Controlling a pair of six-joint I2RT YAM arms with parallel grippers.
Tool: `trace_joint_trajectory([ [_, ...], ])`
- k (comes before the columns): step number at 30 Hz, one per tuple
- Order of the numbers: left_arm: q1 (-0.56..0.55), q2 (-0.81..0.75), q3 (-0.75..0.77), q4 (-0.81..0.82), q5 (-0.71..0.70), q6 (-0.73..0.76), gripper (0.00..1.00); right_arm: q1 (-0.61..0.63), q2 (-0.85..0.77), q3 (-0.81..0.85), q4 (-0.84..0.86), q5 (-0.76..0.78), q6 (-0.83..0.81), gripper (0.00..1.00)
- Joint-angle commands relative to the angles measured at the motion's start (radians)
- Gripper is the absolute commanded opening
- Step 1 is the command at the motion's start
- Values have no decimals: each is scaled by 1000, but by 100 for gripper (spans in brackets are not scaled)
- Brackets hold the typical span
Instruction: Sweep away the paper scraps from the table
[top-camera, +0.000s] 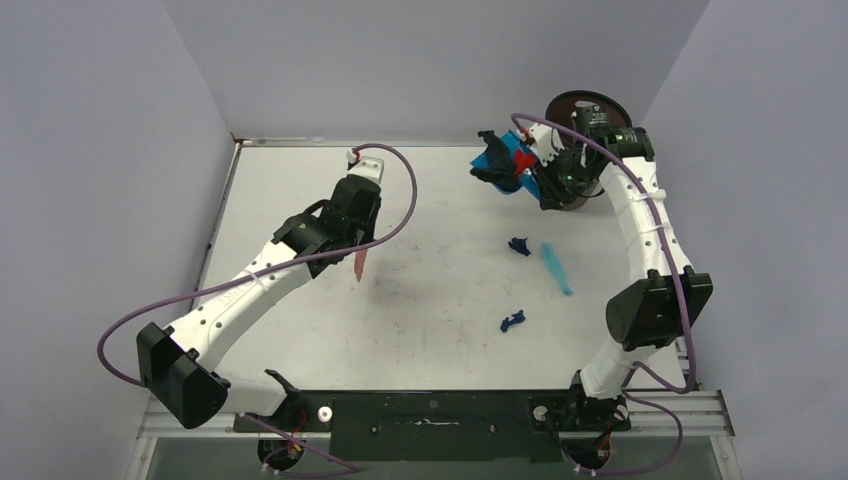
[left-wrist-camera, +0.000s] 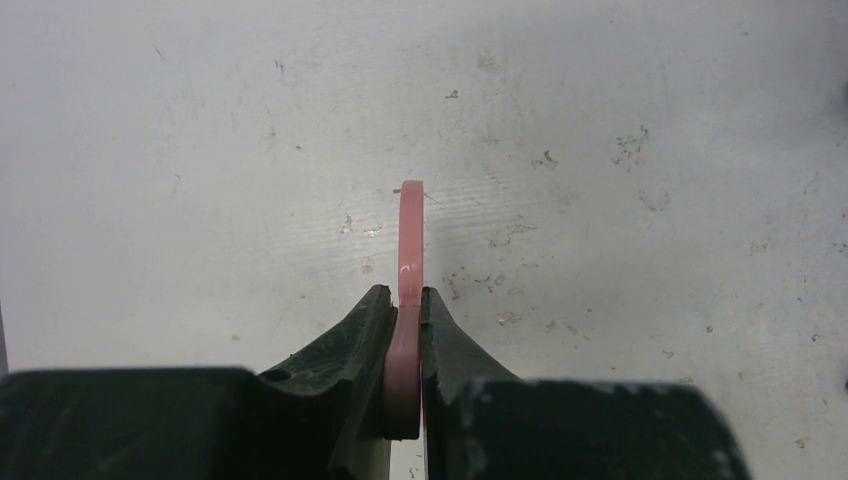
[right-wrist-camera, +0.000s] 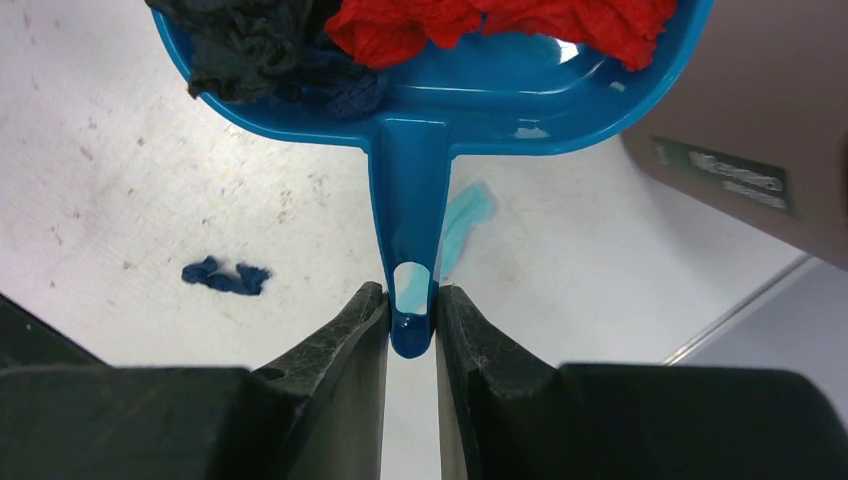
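The job is partly done. The right gripper (right-wrist-camera: 412, 300) is shut tight on the handle of the dustpan (right-wrist-camera: 480, 110), at the far right of the table (top-camera: 440, 330) near a brown bin (top-camera: 585, 105). In the pan lie a red scrap (right-wrist-camera: 480, 25) and black scraps (right-wrist-camera: 250, 45). Three bits are not swept up yet: a dark blue scrap (top-camera: 519, 245), a light-blue strip (top-camera: 556, 267) and a second dark blue scrap (top-camera: 512, 321), all on the table's right half. The left gripper (left-wrist-camera: 405, 300) pinches the pink brush (left-wrist-camera: 409, 240) over bare table, well apart from them. Only the top view shows all three bits. The right wrist view shows what is in the pan. The left wrist view shows no scraps.
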Motion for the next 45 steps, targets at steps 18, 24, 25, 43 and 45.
trace_joint_trajectory([
  [18, -2, -79, -33, 111, 167, -40, 0, -304, 74, 280, 200, 122, 228, 5],
  [24, -3, -81, -45, 107, 189, -35, 0, -300, 148, 371, 263, 369, 156, 5],
  [25, -4, -82, -50, 107, 191, -35, 0, -293, 160, 382, 278, 417, 131, 5],
  [43, -15, -86, -135, 183, 302, 29, 0, -69, 5, -192, 1126, 1222, -811, 5],
  [45, -16, -102, -149, 196, 330, 32, 0, -68, -3, -184, 1153, 1234, -832, 5],
])
